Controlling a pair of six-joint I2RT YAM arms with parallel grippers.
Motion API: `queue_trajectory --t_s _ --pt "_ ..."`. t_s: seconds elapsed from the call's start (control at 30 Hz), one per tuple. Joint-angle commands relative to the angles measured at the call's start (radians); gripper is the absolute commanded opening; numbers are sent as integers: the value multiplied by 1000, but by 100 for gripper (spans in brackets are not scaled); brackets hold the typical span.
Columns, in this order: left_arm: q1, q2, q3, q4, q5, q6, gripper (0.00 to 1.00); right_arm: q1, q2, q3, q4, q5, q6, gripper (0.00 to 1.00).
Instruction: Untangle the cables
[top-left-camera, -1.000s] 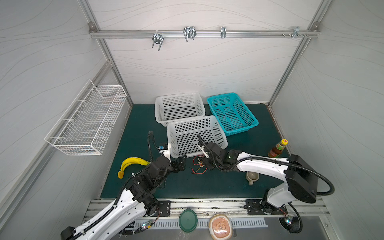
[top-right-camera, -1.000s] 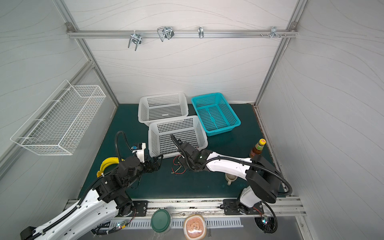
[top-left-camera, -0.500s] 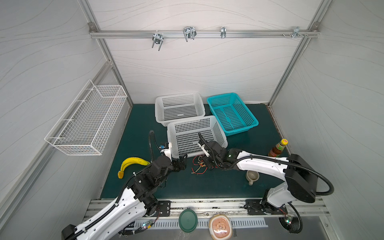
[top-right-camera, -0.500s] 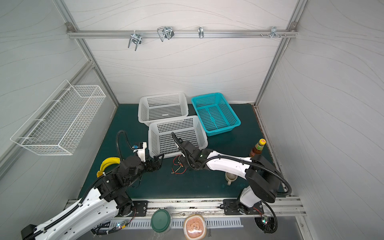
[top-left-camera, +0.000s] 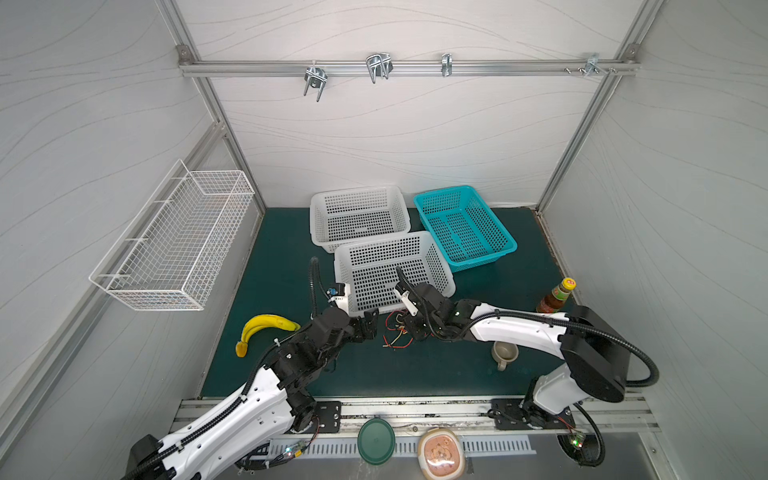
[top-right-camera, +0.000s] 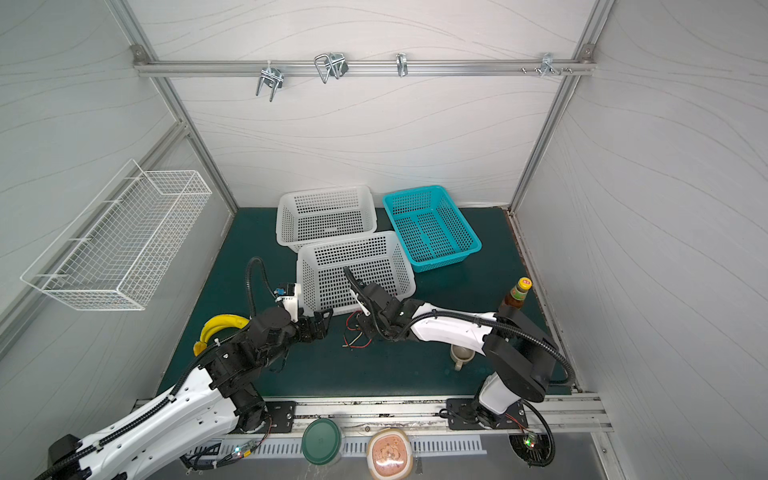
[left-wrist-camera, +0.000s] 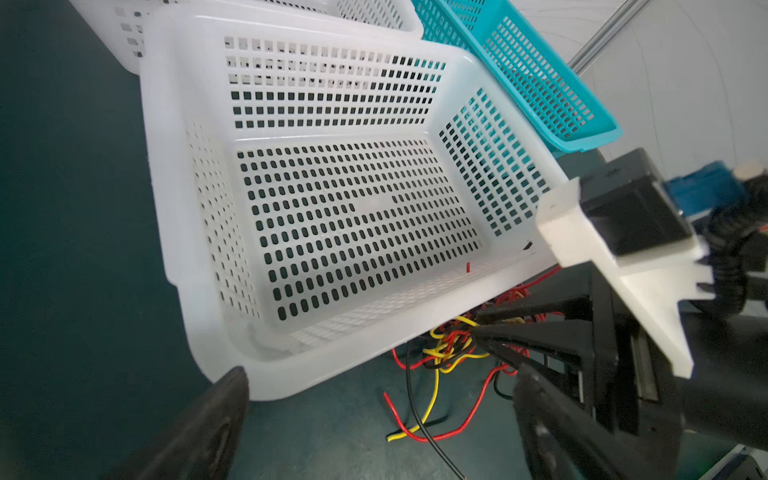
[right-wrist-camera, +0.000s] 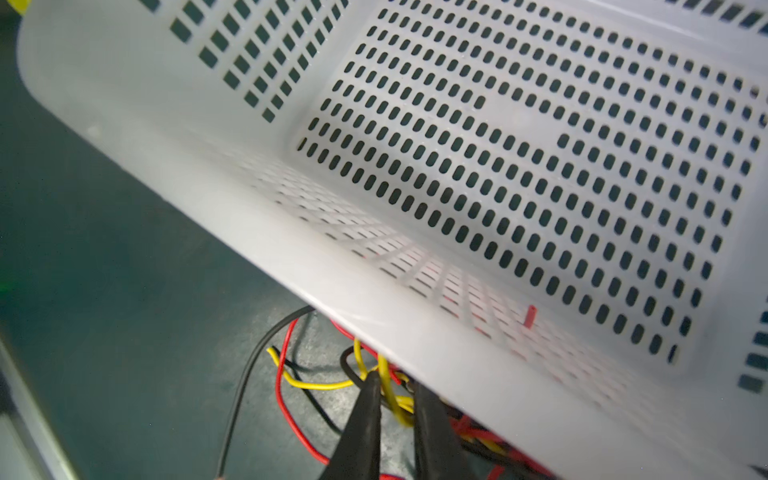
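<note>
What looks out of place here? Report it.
A red cable end pokes through the near white basket's wall into it. The cables lie bunched under its rim, so pulling may snag.

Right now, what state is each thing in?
Cables, tangled, on the mat, pinched by the right jaws.
Right gripper, jaws shut on cables.
Left gripper, jaws open, holding nothing.
Near basket, upright.
Far basket, upright, empty.
Teal basket, upright, empty.
Bottle, upright, capped.
Mug, upright.

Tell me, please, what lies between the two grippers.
The cables lie between them in both top views, pinched by the right gripper, with the left gripper open just short of them.
</note>
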Motion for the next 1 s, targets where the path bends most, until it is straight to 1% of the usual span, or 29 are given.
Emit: queue_trajectory --t_s 0.0,0.03,0.07,0.23,0.33,0.47,0.6,0.67,0.8,0.97 --pt "-2 21 60 61 18 8 100 -5 -24 -13 11 -1 7 9" --pt "-2 30 64 65 22 8 100 -6 -42 -20 5 6 8 3" --pt "-2 37 68 68 26 9 100 -5 -65 -29 0 15 7 0" --pt "-3 80 89 80 56 23 100 -9 -208 -48 -74 50 -18 0" --pt "-3 102 104 87 63 39 100 -19 -311 -50 -155 73 -30 0" --pt "-2 127 121 113 77 69 100 -36 -452 -44 -288 165 -28 0" --pt "-3 155 138 138 81 96 99 -85 -559 -53 -376 237 -21 0" --pt "-3 170 145 154 87 105 99 -124 -584 -66 -406 264 -6 0" --pt "-2 203 158 184 96 116 99 -213 -612 -87 -432 272 29 0" --pt "-2 246 174 212 112 132 99 -307 -603 -133 -380 235 37 0"
